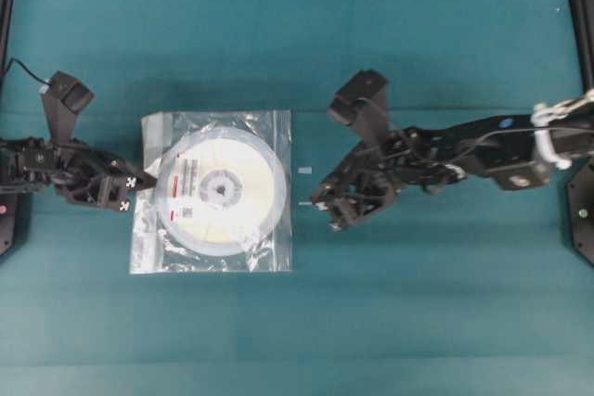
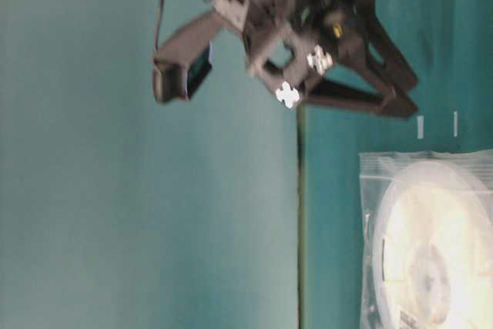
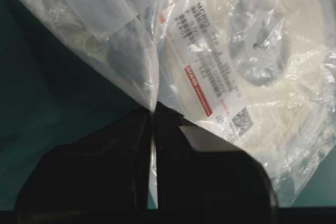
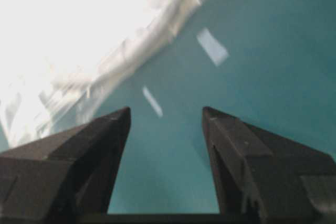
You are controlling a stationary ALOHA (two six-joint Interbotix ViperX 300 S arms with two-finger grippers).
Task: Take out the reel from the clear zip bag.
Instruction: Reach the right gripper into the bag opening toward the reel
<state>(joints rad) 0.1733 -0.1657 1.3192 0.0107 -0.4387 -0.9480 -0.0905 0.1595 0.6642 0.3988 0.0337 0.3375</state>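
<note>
The clear zip bag lies flat on the teal table with the reel inside it, label up. My left gripper is shut on the bag's left edge. In the left wrist view a thin fold of the bag runs between the closed jaws of the left gripper, and the reel with its red-striped label lies just behind. My right gripper stands open a little right of the bag. Teal table and a thin white tape mark show between the right gripper's jaws, and the bag lies ahead to the left.
Two small white tape marks sit on the table between the bag and the right gripper. From table level the right gripper sits just beyond the bag's edge. Black frame posts stand at the table's sides.
</note>
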